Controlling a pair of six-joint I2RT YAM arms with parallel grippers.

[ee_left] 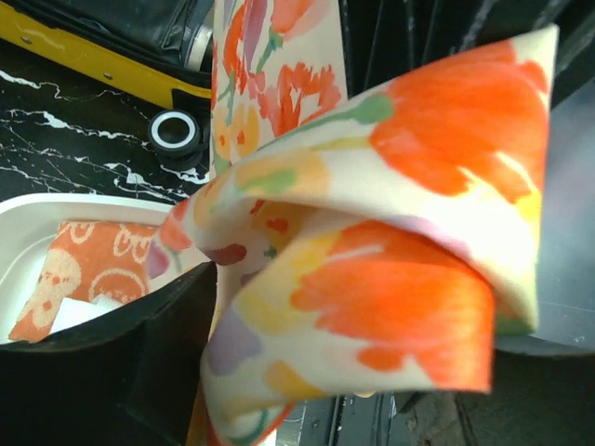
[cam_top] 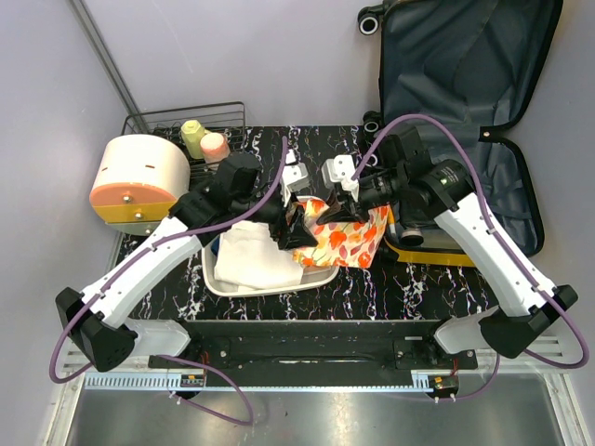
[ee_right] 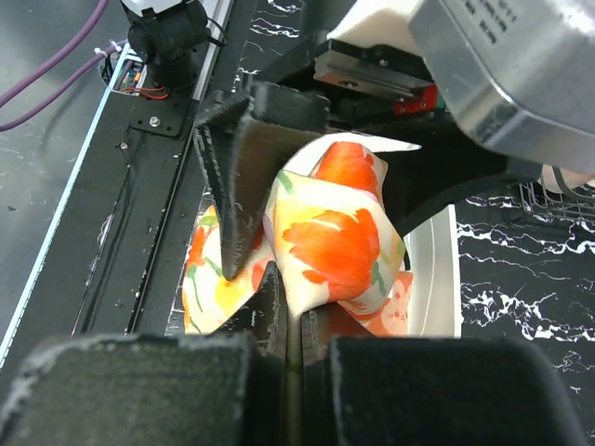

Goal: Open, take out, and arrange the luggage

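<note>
The luggage (cam_top: 465, 84) lies open at the back right, its dark grey lining up and its yellow shell edge (ee_left: 93, 56) and a black wheel (ee_left: 174, 132) showing. A cream cloth with orange flowers (cam_top: 349, 237) hangs between both grippers, well above the table beside the luggage. My right gripper (cam_top: 342, 209) is shut on a thin edge of the cloth (ee_right: 344, 242), pinched between its pads (ee_right: 279, 307). My left gripper (cam_top: 296, 223) is open, its fingers (ee_right: 237, 177) standing either side of a bunched fold of the cloth (ee_left: 390, 232), which fills its view.
A white tray (cam_top: 223, 279) under the left arm holds a white cloth (cam_top: 256, 251) and an orange patterned cloth (ee_left: 84, 274). A cream-and-orange round container (cam_top: 139, 177) stands at the left. Behind it a wire rack (cam_top: 167, 121) holds two small bottles.
</note>
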